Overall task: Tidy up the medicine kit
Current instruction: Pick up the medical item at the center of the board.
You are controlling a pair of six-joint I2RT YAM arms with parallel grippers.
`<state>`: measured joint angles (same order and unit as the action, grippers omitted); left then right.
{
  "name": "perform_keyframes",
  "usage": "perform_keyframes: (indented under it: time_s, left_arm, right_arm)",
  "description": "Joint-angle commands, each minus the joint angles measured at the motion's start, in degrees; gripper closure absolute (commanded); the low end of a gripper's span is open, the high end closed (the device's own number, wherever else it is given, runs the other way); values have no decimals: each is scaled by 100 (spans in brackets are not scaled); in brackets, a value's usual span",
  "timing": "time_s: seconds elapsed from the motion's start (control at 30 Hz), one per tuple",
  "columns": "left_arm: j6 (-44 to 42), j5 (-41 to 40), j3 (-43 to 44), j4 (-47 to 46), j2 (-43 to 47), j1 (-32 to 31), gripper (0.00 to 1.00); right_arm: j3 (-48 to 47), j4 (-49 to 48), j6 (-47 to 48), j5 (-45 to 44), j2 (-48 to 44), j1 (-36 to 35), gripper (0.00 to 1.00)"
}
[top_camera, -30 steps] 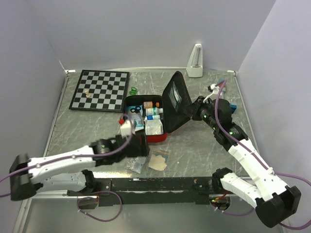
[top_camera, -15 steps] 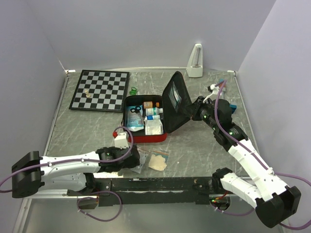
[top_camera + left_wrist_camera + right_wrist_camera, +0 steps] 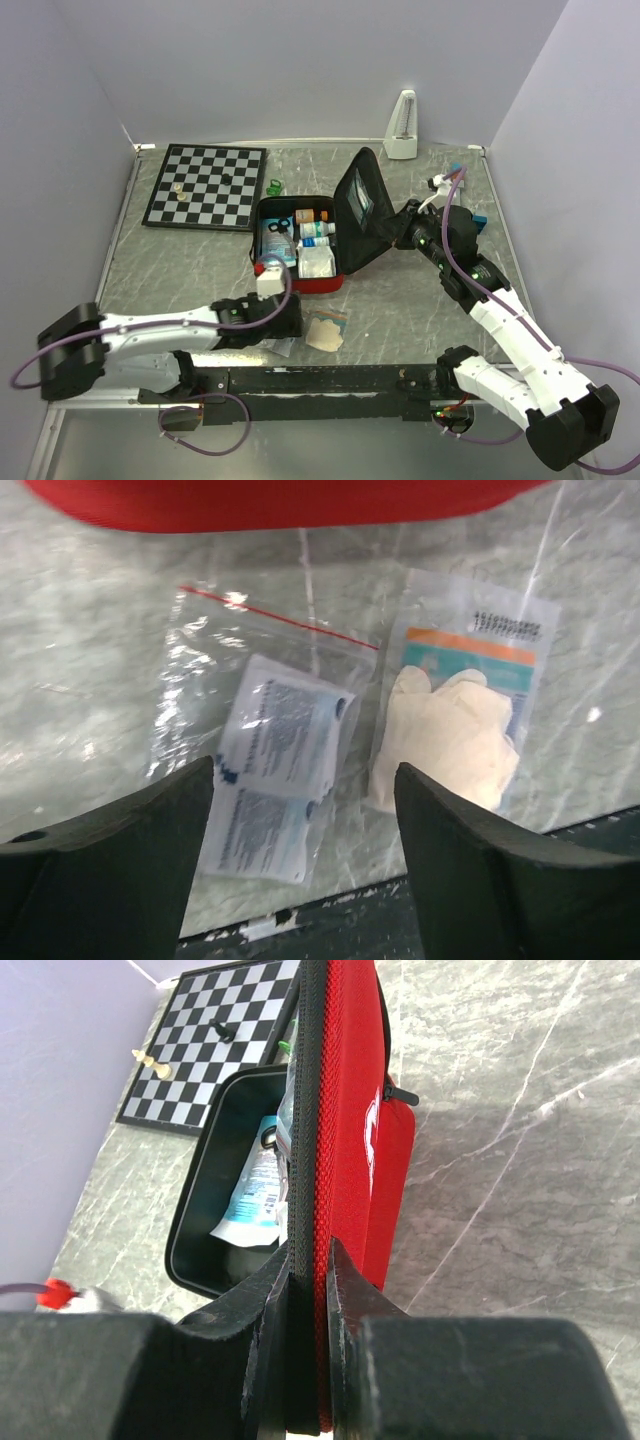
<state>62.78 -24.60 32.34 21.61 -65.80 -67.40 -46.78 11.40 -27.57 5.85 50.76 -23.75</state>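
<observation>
One pickup under way.
Our right gripper (image 3: 308, 1260) pinches the medicine kit (image 3: 320, 286), mid-table, by its raised lid; our left gripper (image 3: 303, 780) gapes empty over the wipes bag (image 3: 280, 740), which we should grasp next.

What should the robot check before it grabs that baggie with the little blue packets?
1. Lid of the medicine kit held up: ok, the right gripper pinches its edge.
2. Left gripper ready: ok, jaws apart with nothing in them.
3. Aim: ok, the zip bag lies flat on the table between the fingers in the wrist view.
4. Glove packet out of the way: not ok, it lies right beside the bag, close to one finger.
5. Room inside the kit: cannot tell, its tray already holds bottles and packets.
</observation>
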Motion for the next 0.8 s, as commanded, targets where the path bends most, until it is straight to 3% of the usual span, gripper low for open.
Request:
perform_keyframes:
  time_s: [0.0, 0.33, 0.57, 0.7, 0.77]
  left_arm:
    - [-337, 96, 483, -16, -757, -221, 24]
    - [-293, 8, 598, 239, -1417, -336, 31]
    - [-302, -132, 660, 449, -1848, -450, 47]
    - [-162, -405, 774, 748, -2059, -581, 45]
    - [-12, -580, 862, 915, -2147, -695, 32]
  right_arm:
    - [179, 618, -29, 505, 74, -130, 85]
    - [170, 618, -29, 505, 171, -130, 85]
    - [178, 635, -20, 479, 180, -130, 85]
    - [187, 636, -38, 479, 188, -121, 85]
    - [187, 636, -38, 496, 197, -121, 85]
